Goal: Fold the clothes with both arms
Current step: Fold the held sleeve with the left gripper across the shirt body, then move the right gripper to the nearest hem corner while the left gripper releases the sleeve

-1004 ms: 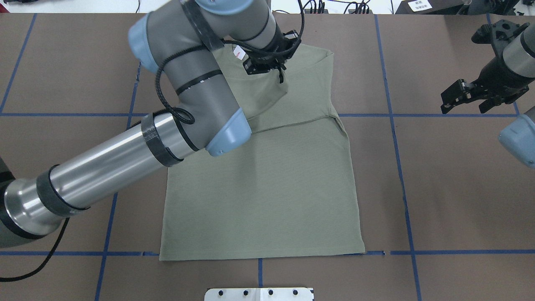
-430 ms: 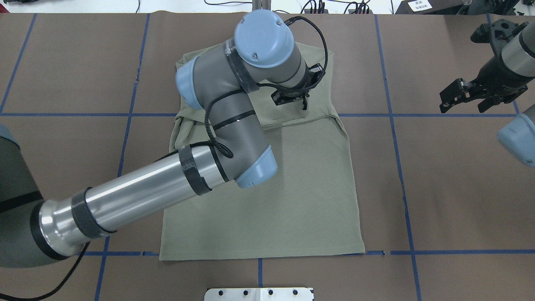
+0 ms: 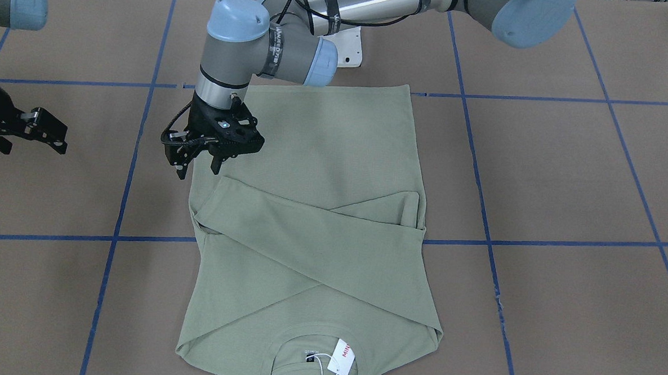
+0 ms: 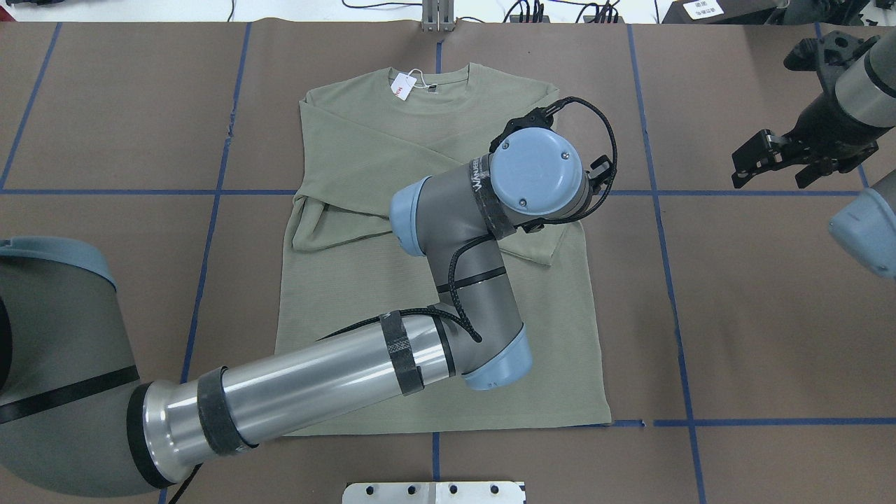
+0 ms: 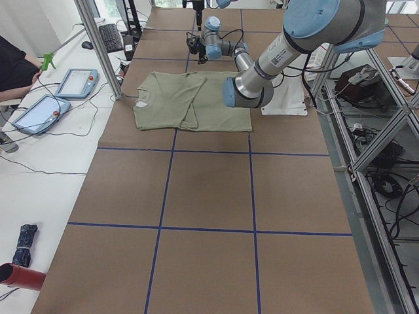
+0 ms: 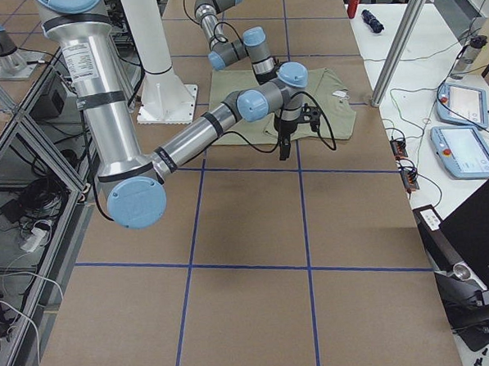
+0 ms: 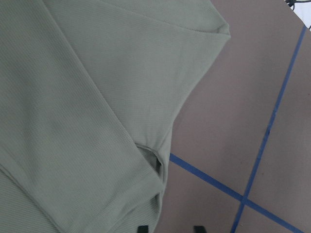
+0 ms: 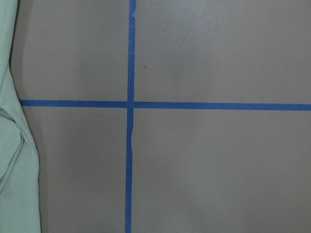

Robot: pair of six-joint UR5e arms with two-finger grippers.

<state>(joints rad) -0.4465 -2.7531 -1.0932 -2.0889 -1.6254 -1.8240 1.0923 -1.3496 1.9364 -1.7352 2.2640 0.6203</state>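
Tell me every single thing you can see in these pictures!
Shirt: one, sage green, flat on the middle of the table, both sleeves folded across it.
Hang tag: one, white with red letters, at the collar.
Neck label: one, black, inside the collar.
Table: one, brown, under everything.
Tape lines: several, blue, in a grid on the table.
Control screens: two, grey-blue, on the white side bench.
Base plate: one, white, at the robot's edge of the table.
Left arm: one, grey and silver, reaching across the shirt.
Left gripper: one, black, open, empty, above the shirt's edge.
Right arm: one, grey, off to the side.
Right gripper: one, black, open, over bare table.
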